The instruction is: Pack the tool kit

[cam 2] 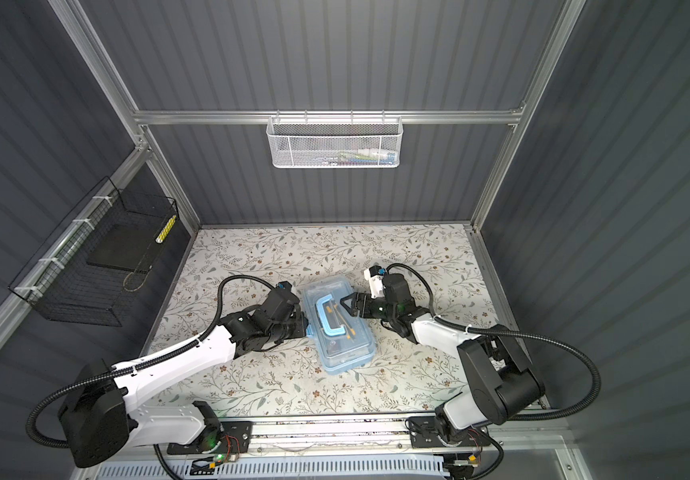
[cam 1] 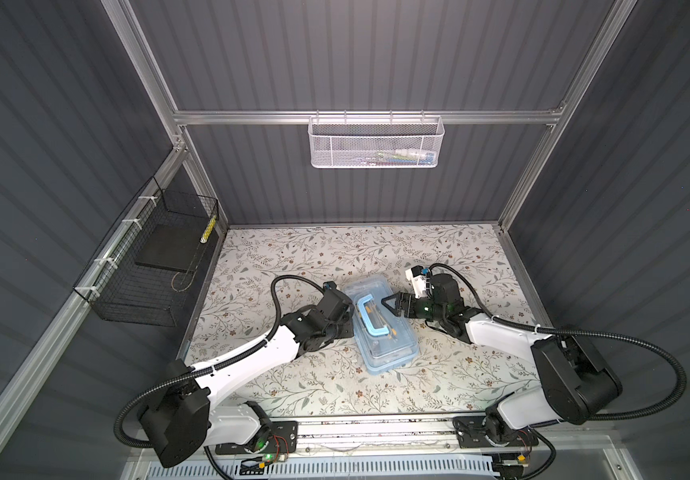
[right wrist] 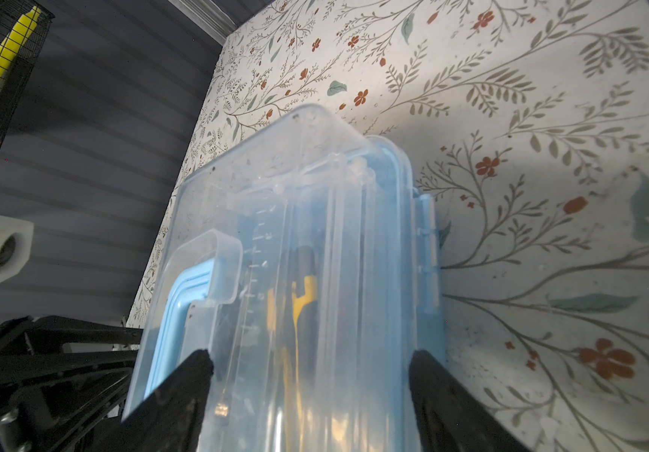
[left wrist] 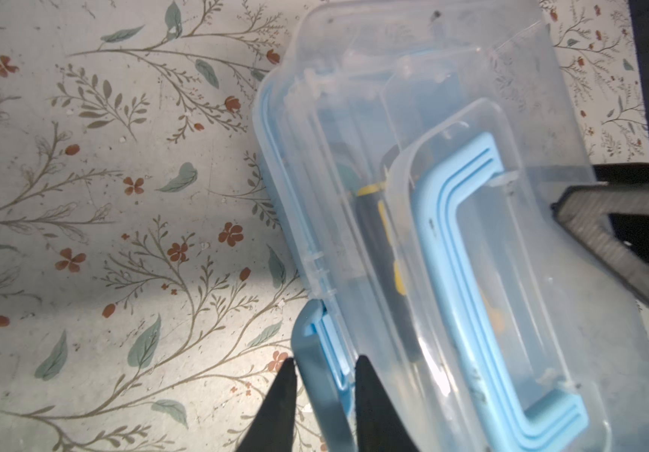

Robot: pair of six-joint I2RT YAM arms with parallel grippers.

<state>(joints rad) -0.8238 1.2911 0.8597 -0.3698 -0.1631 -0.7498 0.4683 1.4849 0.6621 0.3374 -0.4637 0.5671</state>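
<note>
The tool kit point(cam 1: 385, 353) point(cam 2: 343, 353), a light-blue box with a clear lid, lies mid-table with the lid down. Its pale-blue handle point(cam 1: 363, 318) lies flat on top, and black-and-yellow tools point(right wrist: 301, 297) show through the lid. My left gripper point(cam 1: 351, 328) point(left wrist: 325, 368) is at the box's left side, open a little, its fingers either side of a blue latch point(left wrist: 307, 336). Whether they touch it I cannot tell. My right gripper point(cam 1: 391, 305) point(right wrist: 309, 364) is wide open over the box's right edge. One of its fingers point(left wrist: 581, 213) lies on the lid beside the handle.
A white mesh basket point(cam 1: 376, 143) holding small items hangs on the back rail. A black wire basket point(cam 1: 148, 266) on the left wall holds a dark slab and a yellow item point(cam 1: 209, 230). The floral table point(cam 1: 314, 257) is fenced by aluminium posts and grey walls.
</note>
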